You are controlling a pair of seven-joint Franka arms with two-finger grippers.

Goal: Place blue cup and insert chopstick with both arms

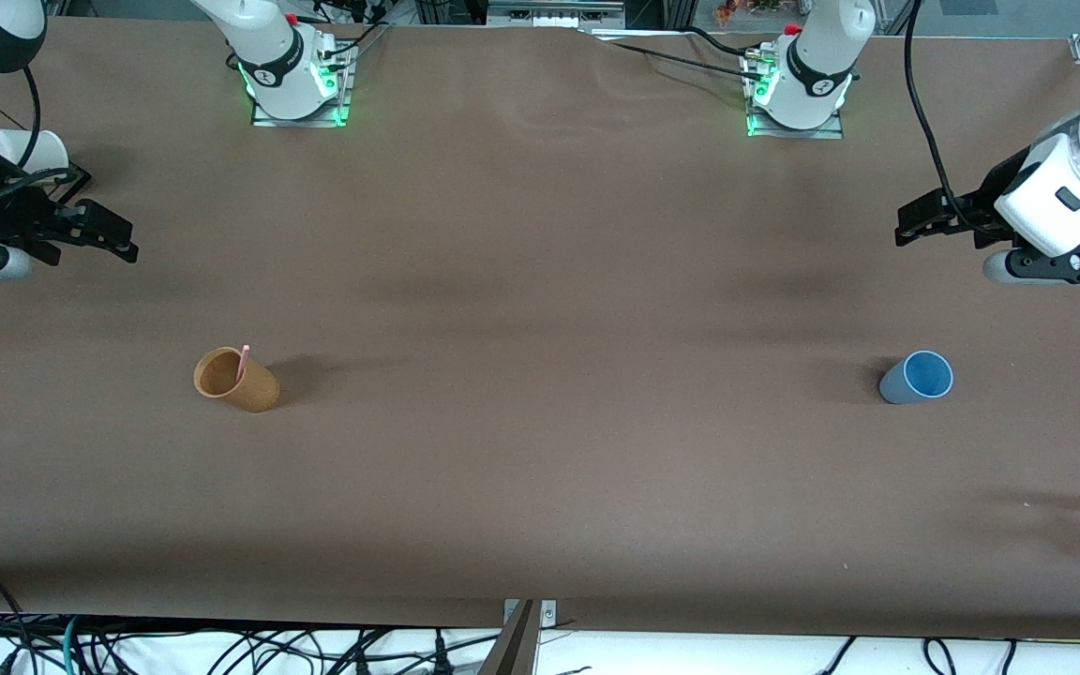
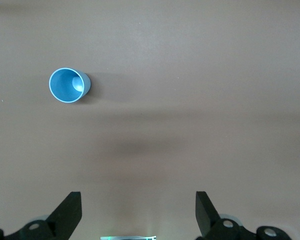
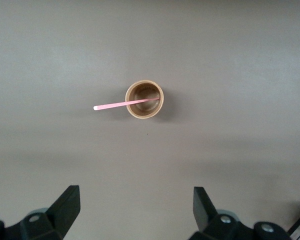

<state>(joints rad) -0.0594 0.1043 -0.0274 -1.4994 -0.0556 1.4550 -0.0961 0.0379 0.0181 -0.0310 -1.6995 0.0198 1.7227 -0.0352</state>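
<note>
Stage: opening. Neither task item has been lifted; judged from the layout, the grasps are not yet begun.

Blue cup (image 1: 917,377): stands upright on the table (image 1: 540,487) toward the left arm's end, mouth up, empty. Untouched.

Chopstick (image 1: 243,363): leans inside the orange cup (image 1: 235,380), toward the right arm's end, its upper part jutting past the rim. The two cups are well apart and sit about equally near the front camera.

Left gripper (image 1: 906,228): up in the air over bare table at the left arm's end, by the table's edge. Jaws spread wide, holding nothing, touching nothing. In its wrist view the blue cup (image 2: 69,85) lies well off from the fingers (image 2: 67,212).

Right gripper (image 1: 123,239): up over bare table at the right arm's end. Jaws likewise wide apart and empty. Its wrist view looks straight down on the orange cup (image 3: 145,99) and chopstick (image 3: 125,104).

Next move, as judged: the left gripper descends to close on the blue cup's wall; the right needs a fine pinch on the chopstick's free end, clear of the rim.

White cup (image 1: 29,150): by the right arm, partly hidden.
</note>
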